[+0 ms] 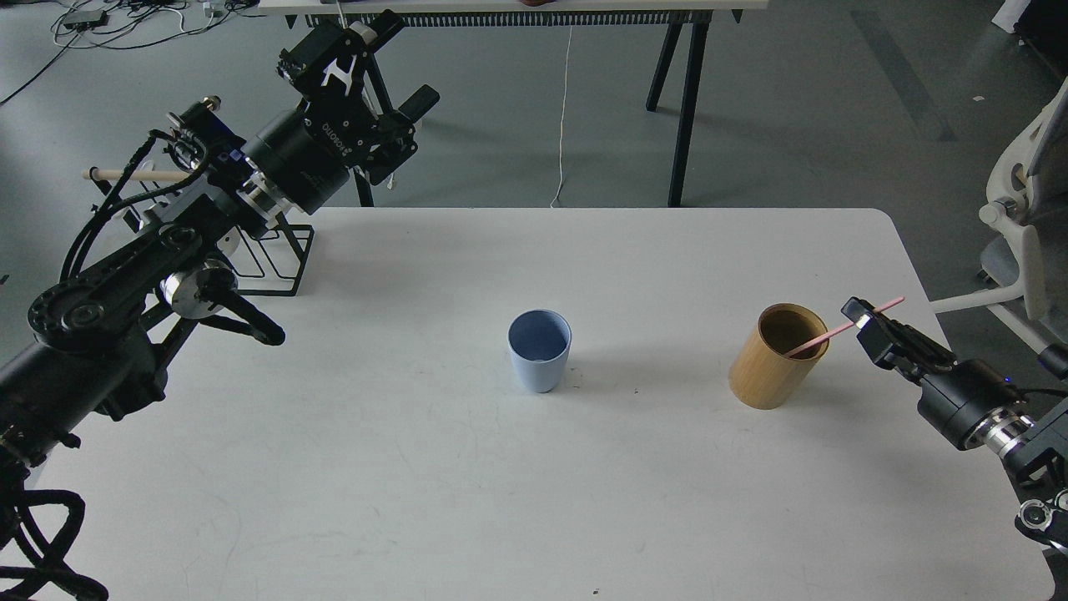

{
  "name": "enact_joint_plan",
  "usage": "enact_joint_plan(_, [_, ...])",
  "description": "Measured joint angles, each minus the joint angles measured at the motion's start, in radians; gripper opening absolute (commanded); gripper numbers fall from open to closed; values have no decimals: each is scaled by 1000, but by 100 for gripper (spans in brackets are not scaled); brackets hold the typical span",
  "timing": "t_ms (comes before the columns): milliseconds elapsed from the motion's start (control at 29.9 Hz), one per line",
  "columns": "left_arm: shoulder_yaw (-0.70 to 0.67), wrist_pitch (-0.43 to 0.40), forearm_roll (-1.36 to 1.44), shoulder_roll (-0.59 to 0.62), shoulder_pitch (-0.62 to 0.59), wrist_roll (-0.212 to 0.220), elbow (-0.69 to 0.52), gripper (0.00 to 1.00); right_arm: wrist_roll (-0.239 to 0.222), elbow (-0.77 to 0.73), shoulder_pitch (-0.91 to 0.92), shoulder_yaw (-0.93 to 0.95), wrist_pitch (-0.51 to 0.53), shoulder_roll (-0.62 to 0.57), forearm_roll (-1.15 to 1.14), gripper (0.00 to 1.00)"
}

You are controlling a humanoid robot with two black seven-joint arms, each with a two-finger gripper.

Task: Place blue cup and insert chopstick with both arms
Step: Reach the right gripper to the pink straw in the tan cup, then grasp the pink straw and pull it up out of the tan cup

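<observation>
Right gripper [868, 321] sits at the table's four o'clock edge, its fingers clenched on the pink chopstick [834, 332] near the stick's upper end. From that grip the chopstick slants down toward eight o'clock, and its lower end dips inside the bamboo holder [772, 367], crossing the holder's rim at its three o'clock side; its short upper tip pokes out past the fingers toward two o'clock. Upright on the white table [584, 467], the holder stands just beside the gripper, at the gripper's eight o'clock. At nine o'clock from the holder, well apart from it and near the table's centre, the blue cup [539, 351] stands upright with its mouth open upward and nothing inside that can be seen. Left gripper [392, 100] hangs raised at the table's eleven o'clock corner, over the far edge and well apart from the cup, with white ROBOTIQ lettering on its body; its fingers are spread and hold nothing. Below that arm, at the same corner, stands a black wire rack [279, 263], and a pale wooden rod [133, 175] sticks out toward nine o'clock behind the arm's cables. Beyond the table, at twelve o'clock, black trestle legs [684, 108] stand on the grey floor.
</observation>
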Motion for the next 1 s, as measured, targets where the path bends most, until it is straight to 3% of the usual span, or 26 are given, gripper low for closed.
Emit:
enact_joint_plan(535, [1,0,0,-5,1,0,0,92,0,32,0,13,0,-31,8,1])
enact_joint_plan(1003, [2,0,0,-8,2,0,1,92,0,318,0,62,0,-325,15,1])
